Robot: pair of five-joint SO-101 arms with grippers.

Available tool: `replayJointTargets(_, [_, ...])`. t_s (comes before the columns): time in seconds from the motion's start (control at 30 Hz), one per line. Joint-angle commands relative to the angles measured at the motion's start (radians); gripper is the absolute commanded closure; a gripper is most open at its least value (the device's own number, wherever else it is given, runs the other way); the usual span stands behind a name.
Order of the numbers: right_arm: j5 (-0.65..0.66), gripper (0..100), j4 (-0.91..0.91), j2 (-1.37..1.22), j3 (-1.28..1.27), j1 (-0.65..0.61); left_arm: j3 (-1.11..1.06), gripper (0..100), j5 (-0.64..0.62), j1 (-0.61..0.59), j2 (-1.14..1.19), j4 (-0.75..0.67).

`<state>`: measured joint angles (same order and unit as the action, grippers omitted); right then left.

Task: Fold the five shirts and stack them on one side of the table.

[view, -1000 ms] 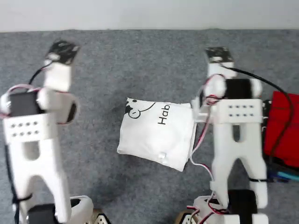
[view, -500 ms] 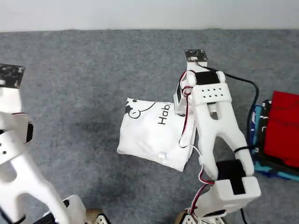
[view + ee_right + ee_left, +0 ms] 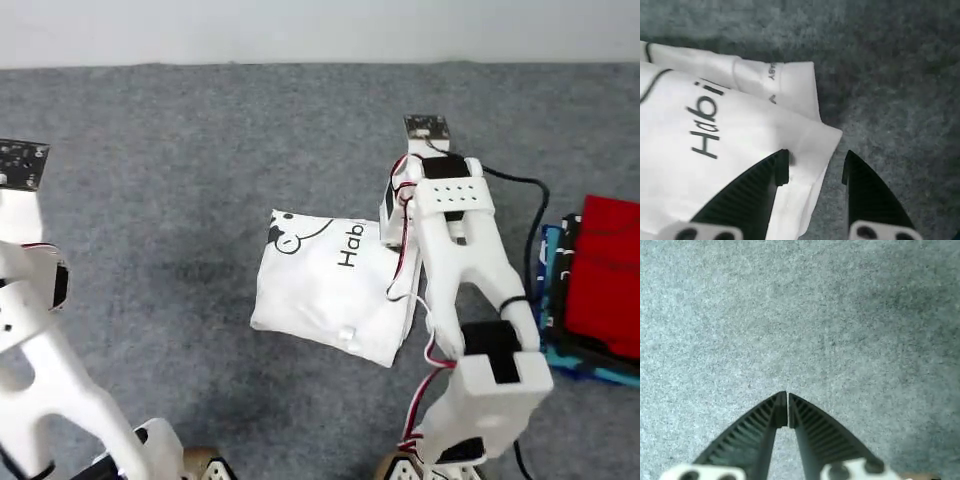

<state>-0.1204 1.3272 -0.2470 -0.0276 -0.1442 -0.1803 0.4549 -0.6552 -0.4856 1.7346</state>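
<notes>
2 right fingers [image 3: 755, 187] stand apart, straddling a corner edge of the folded white shirt [image 3: 715, 120], 1 above cloth and 1 above bare table [image 3: 900, 100], likely poised to pinch that edge and tug the shirt straight. It lies mid-table, well apart from the red shirt [image 3: 605, 275] topping the stack [image 3: 555, 290] at the right side. The left fingers [image 3: 757, 432] are pressed together over bare table, apparently idle.

White shirt [image 3: 320, 300], folded: black lettering [image 3: 348, 245] on upper face, one short word, capital first, letters lying sideways in high view, tail end hidden. Black line drawing [image 3: 290, 235] just beside lettering, toward shirt corner. Neck label [image 3: 771, 74] at folded edge: tiny grey print, few capitals, too small to make out surely.
</notes>
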Motion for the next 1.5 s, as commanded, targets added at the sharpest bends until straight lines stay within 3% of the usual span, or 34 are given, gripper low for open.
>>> replayJointTargets(0.0, [-0.005, 81.6, -0.013, -0.025, 0.040, 0.008, 0.002, 99, 0.005, -0.006, -0.025, 0.017])
replayJointTargets(0.2, [-0.003, 92.6, -0.010, -0.053, 0.098, -0.013, 0.002, 99, 0.005, -0.006, -0.025, 0.017])
replayJointTargets(0.7, [0.000, 94.2, -0.019, -0.133, 0.152, -0.025, -0.067, 99, 0.005, -0.006, -0.025, 0.009])
replayJointTargets(0.8, [0.074, 99.5, -0.016, -0.128, 0.201, -0.028, -0.067, 99, 0.005, -0.005, -0.025, 0.003])
replayJointTargets(1.1, [0.219, 98.8, -0.025, -0.120, 0.328, -0.027, -0.067, 99, 0.006, -0.005, -0.025, 0.003])
replayJointTargets(1.47, [0.235, 95.7, 0.024, -0.228, 0.451, -0.007, -0.067, 99, 0.006, -0.005, -0.025, 0.003])
